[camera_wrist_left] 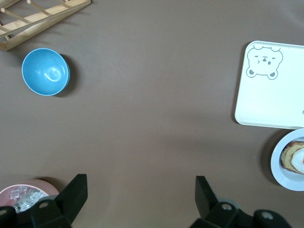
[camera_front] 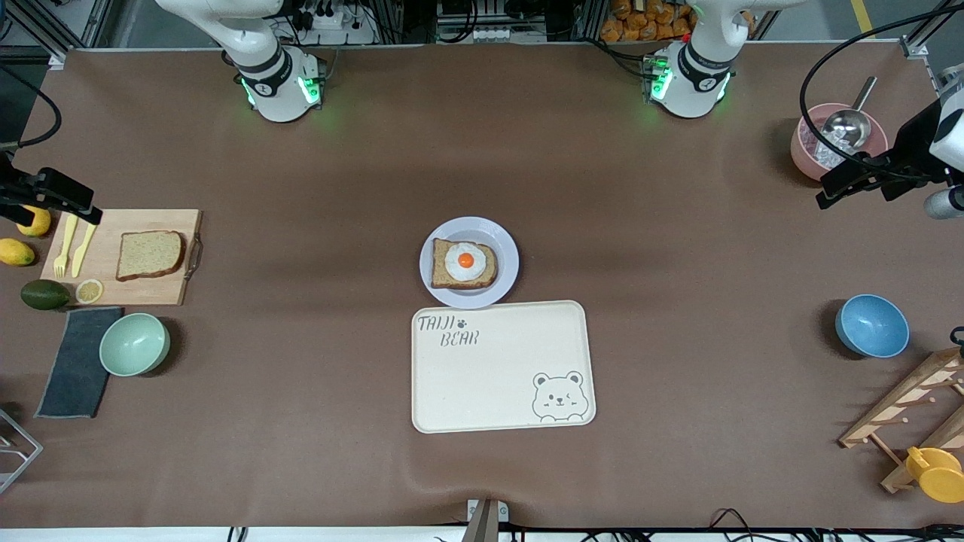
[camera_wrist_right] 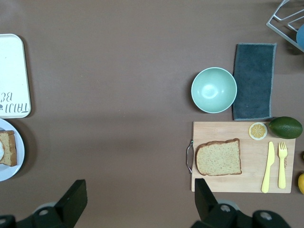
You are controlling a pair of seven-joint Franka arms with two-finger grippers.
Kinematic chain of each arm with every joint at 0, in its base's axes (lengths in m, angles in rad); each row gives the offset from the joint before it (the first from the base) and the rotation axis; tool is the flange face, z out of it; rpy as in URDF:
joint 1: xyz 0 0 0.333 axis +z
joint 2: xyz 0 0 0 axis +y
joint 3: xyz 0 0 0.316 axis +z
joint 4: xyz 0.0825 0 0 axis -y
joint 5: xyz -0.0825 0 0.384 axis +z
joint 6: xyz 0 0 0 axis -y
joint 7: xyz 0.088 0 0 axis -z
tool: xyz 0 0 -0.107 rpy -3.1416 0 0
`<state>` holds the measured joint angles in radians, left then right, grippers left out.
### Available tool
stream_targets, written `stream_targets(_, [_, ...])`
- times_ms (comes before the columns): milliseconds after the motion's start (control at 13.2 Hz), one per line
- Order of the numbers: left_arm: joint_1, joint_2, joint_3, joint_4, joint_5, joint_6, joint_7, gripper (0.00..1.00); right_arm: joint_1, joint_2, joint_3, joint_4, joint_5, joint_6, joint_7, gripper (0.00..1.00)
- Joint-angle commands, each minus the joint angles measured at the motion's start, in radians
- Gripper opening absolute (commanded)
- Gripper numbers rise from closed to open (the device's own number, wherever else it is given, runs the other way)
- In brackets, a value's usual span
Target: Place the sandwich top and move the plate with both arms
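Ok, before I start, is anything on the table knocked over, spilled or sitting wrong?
Nothing stands out. The sandwich top lies flat on the cutting board, the egg-topped slice sits on the plate beside the tray, and the bowls stand upright. Left gripper and right gripper are open, holding nothing.

tray (camera_front: 502, 366): cream, rectangular, bear drawing, mid-table
egg bread (camera_front: 464, 264): slice topped with a fried egg
board (camera_front: 124, 257): wooden, at the right arm's end
fork (camera_front: 61, 254), knife (camera_front: 83, 248): yellow, side by side on board
lemon slice (camera_front: 89, 290): on board's corner
avocado (camera_front: 44, 294): on board's corner
green bowl (camera_front: 135, 344): beside grey cloth (camera_front: 77, 362)
blue bowl (camera_front: 871, 325): at the left arm's end, near wooden rack (camera_front: 911, 406)
pink bowl (camera_front: 817, 147): holds a metal scoop (camera_front: 849, 122)
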<state>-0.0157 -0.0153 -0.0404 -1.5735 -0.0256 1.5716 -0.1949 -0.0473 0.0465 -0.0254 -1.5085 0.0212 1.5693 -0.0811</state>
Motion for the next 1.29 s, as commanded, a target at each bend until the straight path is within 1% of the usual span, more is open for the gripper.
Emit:
stream_targets(0, [-0.01,0.009,-0.001,0.027,0.029,-0.022,0.012,1.0,0.004,-0.002,0.002,0.005,-0.02,-0.008,0.021,1.0])
stream_targets(228, [-0.01,0.02,-0.001,0.03,0.029,-0.022,0.012,1.0,0.004,-0.002,0.002,0.005,-0.018,-0.008,0.021,1.0])
stream_targets(456, [-0.007,0.034,-0.001,0.055,0.029,-0.022,0.011,1.0,-0.002,0.003,0.001,0.004,-0.015,-0.006,0.02,1.0])
stream_targets(835, [-0.01,0.038,-0.006,0.047,0.023,-0.022,0.0,1.0,-0.035,0.021,-0.004,-0.007,-0.013,-0.011,0.009,1.0])
stream_targets(1063, [-0.009,0.043,-0.006,0.047,0.016,-0.021,0.0,1.0,-0.095,0.053,-0.004,-0.01,-0.007,-0.012,0.009,1.0])
stream_targets(1215, [-0.004,0.046,-0.006,0.05,0.013,-0.016,0.0,1.0,-0.137,0.059,-0.002,-0.044,0.015,-0.008,0.011,1.0])
